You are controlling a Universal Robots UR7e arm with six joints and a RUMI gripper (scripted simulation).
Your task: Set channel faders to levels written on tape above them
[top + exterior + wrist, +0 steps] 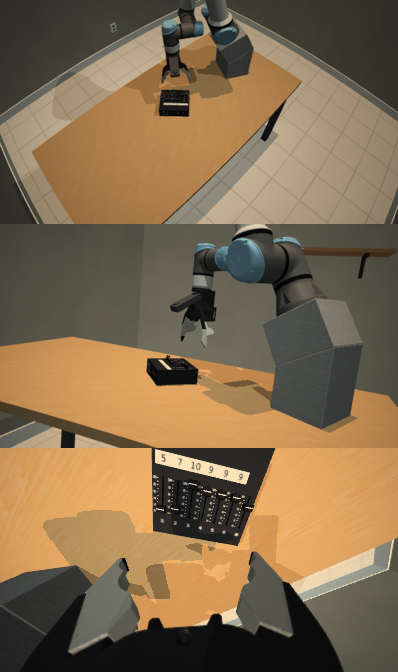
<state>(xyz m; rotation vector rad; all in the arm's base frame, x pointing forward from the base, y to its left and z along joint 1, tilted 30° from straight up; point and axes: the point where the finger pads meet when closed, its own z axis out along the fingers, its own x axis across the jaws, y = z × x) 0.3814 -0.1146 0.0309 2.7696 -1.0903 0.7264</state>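
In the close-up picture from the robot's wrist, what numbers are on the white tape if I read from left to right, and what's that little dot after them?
On the tape: 5, 7, 10, 9, 9, 9, then a small red dot on the black desk, past the tape's right end.

Top view: from high above the table, oblique. Exterior: low, nearer, across a long edge. Wrist: close, downward past the fingers. Top and exterior share the arm's pedestal.
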